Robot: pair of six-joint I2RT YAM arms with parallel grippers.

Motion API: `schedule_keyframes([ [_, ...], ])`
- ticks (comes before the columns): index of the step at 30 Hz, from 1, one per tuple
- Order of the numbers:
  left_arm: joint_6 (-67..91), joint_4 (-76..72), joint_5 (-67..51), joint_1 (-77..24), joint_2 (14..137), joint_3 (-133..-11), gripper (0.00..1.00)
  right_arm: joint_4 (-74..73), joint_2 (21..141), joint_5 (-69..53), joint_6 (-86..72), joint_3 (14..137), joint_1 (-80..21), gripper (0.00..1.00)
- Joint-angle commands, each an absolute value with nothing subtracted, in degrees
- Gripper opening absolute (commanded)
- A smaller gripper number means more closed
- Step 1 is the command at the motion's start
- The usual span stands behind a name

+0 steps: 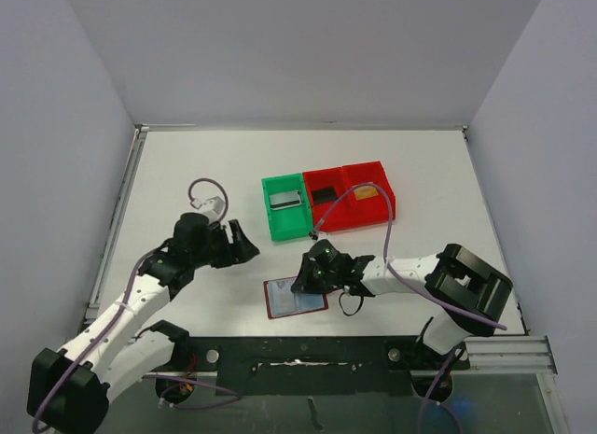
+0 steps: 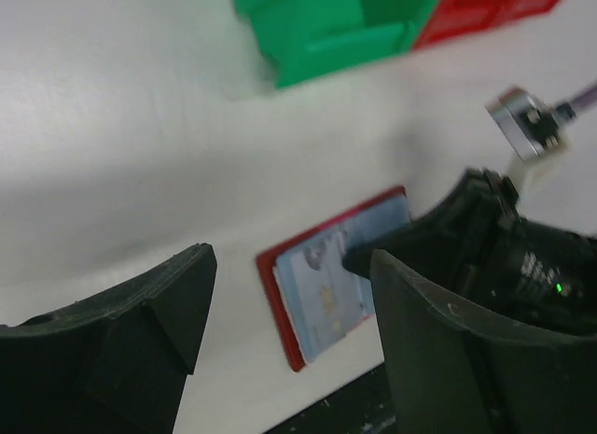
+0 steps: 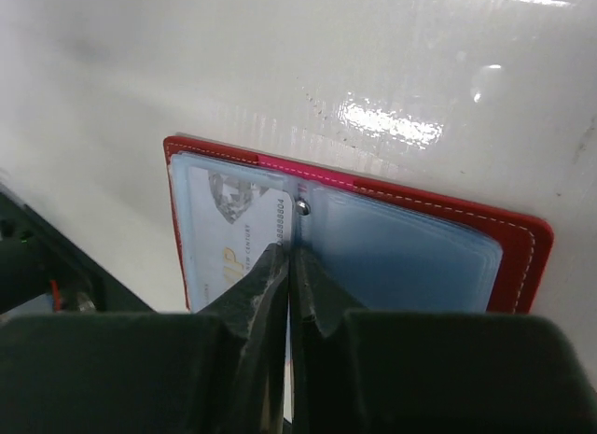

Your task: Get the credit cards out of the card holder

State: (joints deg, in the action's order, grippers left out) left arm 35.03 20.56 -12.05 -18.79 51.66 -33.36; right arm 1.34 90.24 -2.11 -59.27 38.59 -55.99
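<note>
Two tools, right tool clenched tight w/ tips at ctr fold of open card holder, holder flat on counter nr front edge, one credit card in a pocket, left tool released, hovering apart.

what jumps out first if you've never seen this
The small dark red folding card holder lies open at the front of the white table, the right gripper shut at its centre fold. Behind it sit a green plastic bin and two red plastic bins; the left gripper hangs open to their left.
</note>
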Motion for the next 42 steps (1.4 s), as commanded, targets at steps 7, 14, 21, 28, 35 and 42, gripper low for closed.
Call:
schedule_keyframes([
  [7, 47.9, 9.2, -6.8, -43.0, 59.7, -30.6, 0.48, 18.7, 90.3, -11.4, -64.4, 29.8, -51.4, 0.09],
  [14, 51.0, 4.0, -6.4, -45.0, 65.8, -26.7, 0.38, 19.7, 90.4, -11.9, -65.0, 29.1, -51.0, 0.20],
  [21, 52.3, 6.8, -0.2, -47.6, 69.1, -26.6, 0.26, 20.0, 90.0, -12.2, -65.7, 28.5, -50.7, 0.24],
  [28, 53.0, 6.0, 1.0, -48.6, 70.5, -26.7, 0.21, 26.3, 90.8, -15.5, -66.7, 26.3, -49.6, 0.19],
  [35, 52.4, 5.7, 1.1, -48.6, 74.9, -27.8, 0.13, 39.3, 92.9, -21.3, -69.4, 22.6, -47.8, 0.03],
  [42, 52.2, 7.1, 2.3, -48.6, 74.0, -27.4, 0.08, 40.4, 91.8, -22.4, -69.4, 21.2, -46.4, 0.16],
])
